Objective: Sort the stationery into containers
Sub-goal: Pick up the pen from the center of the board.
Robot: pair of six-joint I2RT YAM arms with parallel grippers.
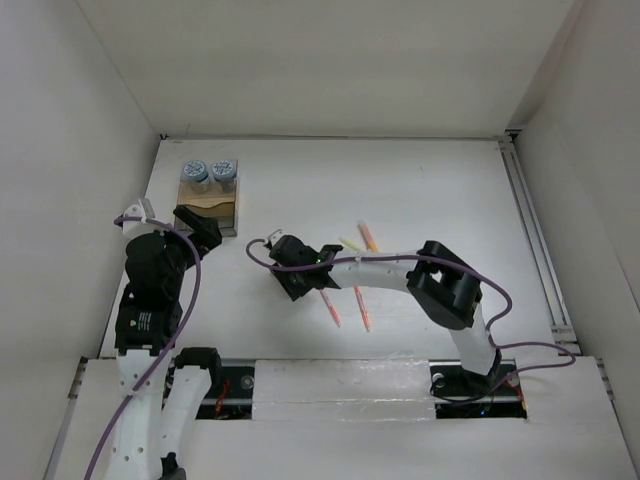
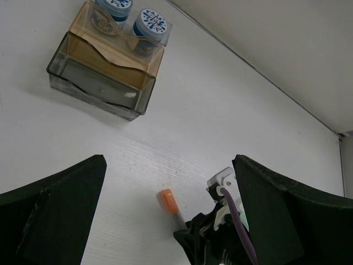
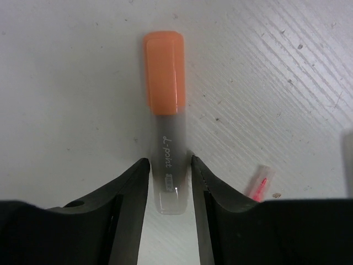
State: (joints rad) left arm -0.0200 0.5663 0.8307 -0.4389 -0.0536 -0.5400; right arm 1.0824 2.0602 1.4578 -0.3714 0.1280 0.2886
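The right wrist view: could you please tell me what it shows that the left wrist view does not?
Only the right wrist view: the highlighter's grey barrel printed "L-point", the right gripper flanking it closely, and the end of a pink pen. Only the left wrist view: the tray with two cylinders in its far compartment, and the wide-open left gripper. Both: the highlighter's orange cap, part of the right gripper, and the white table.

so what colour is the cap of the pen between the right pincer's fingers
Orange cap; clearest in the right wrist view.
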